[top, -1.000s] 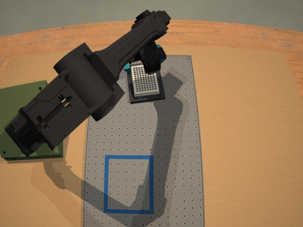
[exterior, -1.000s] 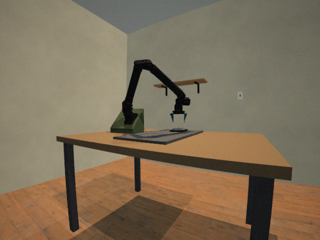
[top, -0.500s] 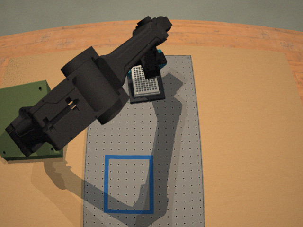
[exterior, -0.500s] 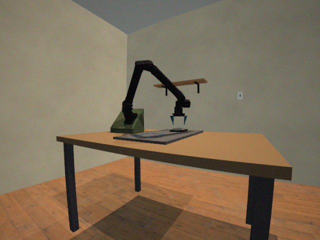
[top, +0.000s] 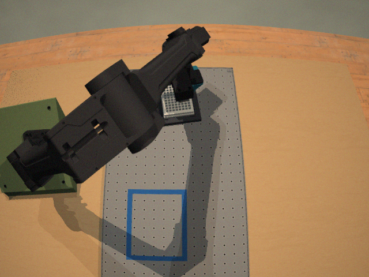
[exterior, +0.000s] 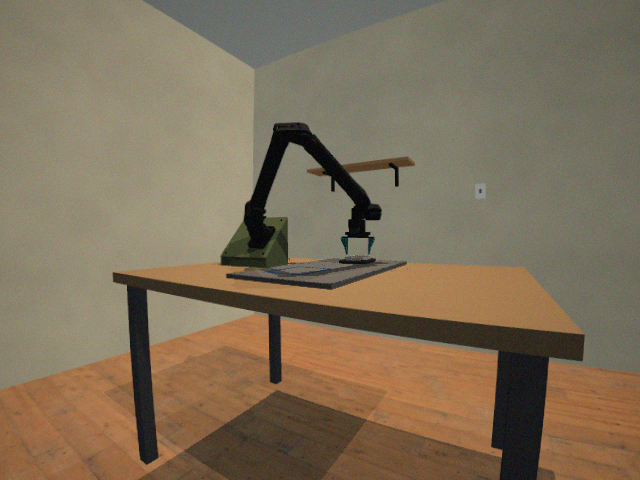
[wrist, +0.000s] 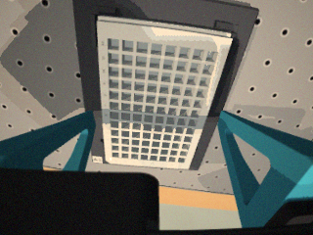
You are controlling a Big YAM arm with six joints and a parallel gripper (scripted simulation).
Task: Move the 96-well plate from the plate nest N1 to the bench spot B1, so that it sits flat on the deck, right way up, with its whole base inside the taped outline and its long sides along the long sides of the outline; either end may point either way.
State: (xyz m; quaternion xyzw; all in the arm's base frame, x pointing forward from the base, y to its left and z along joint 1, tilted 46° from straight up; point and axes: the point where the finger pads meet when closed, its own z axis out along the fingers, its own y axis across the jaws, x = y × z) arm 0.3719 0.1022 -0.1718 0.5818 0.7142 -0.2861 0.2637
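Observation:
The white 96-well plate point(top: 179, 108) point(exterior: 358, 257) point(wrist: 154, 83) sits in the dark plate nest N1 point(top: 186, 121) point(wrist: 88, 64), wells up. My gripper point(exterior: 358, 252) point(wrist: 156, 117) is open and empty, pointing down above the plate. In the wrist view its teal fingertips stand on either side of the plate's long sides, apart from it. In the top view the arm hides part of the plate and most of the fingers. The blue taped outline point(top: 129, 223) of B1 lies on the perforated deck point(top: 229, 184), with nothing inside it but shadow.
The green arm base point(top: 29, 116) point(exterior: 276, 248) stands on the table left of the deck. The arm point(top: 119, 113) reaches over the deck's left edge to the nest. A wall shelf point(exterior: 379, 164) shows behind the arm in the exterior view.

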